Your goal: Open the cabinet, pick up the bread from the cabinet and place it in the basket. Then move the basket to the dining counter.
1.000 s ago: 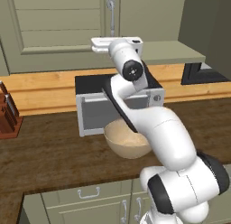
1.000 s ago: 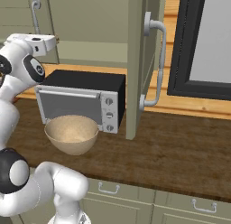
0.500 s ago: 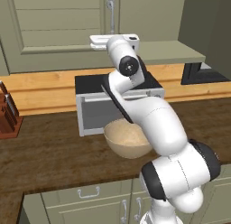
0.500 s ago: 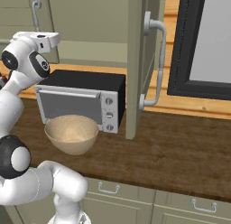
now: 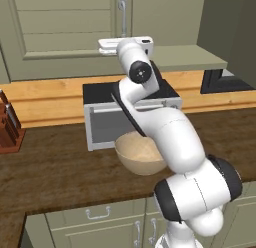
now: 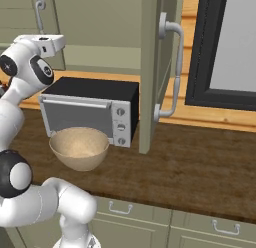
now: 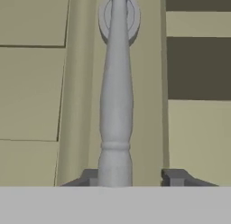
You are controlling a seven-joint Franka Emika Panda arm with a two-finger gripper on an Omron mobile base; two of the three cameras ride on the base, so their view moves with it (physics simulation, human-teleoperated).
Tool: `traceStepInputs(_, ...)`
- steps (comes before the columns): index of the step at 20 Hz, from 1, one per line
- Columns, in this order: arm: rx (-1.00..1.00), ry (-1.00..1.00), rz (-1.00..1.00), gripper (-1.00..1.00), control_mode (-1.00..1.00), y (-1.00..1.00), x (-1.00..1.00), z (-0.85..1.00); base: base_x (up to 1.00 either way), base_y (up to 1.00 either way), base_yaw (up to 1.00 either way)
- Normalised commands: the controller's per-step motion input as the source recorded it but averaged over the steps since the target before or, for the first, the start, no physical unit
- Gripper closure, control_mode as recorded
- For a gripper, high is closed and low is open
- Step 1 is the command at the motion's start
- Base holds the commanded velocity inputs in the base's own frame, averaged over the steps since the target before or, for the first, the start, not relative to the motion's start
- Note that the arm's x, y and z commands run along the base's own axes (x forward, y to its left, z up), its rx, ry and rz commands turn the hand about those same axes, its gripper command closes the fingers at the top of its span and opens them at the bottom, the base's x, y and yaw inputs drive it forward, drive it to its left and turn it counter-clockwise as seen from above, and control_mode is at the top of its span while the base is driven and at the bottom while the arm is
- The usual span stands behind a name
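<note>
1. The gripper (image 7: 131, 177) stood half open around the silver handle (image 7: 116, 105), tips not touching it.
2. The cabinet (image 5: 65, 32) filled the upper left.
3. The basket (image 6: 79, 148) sat lower left, before the microwave (image 6: 90, 109).

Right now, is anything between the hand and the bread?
Yes. The shut left door of the cabinet is between them; the hand straddles its silver handle. The right door is open.

Illumination is even and diffuse, with no visible source. Shadows are faint and soft. There is no glare. Rendering is slightly soft throughout, without edge distortion or motion blur.
</note>
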Motion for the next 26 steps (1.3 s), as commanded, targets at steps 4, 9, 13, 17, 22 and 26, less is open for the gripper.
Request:
traceStepInputs(4,0.01,0.00,0.05,1.00,-1.00,0.97,0.01,0.00,0.00,0.00,0.00)
traceStepInputs(9,0.17,0.08,0.26,1.00,-1.00,1.00,-0.23,0.00,0.00,0.00,0.00)
traceStepInputs(13,0.19,0.16,0.22,1.00,-1.00,1.00,-0.53,-0.03,0.00,0.00,0.00)
traceStepInputs(17,0.04,0.14,0.16,1.00,-1.00,1.00,-0.96,0.00,0.00,0.00,0.00)
traceStepInputs(22,-0.02,0.13,0.15,1.00,-1.00,1.00,-1.00,0.00,0.00,0.00,0.00)
traceStepInputs(26,-0.04,0.12,0.14,1.00,-1.00,1.00,-1.00,0.00,0.00,0.00,0.00)
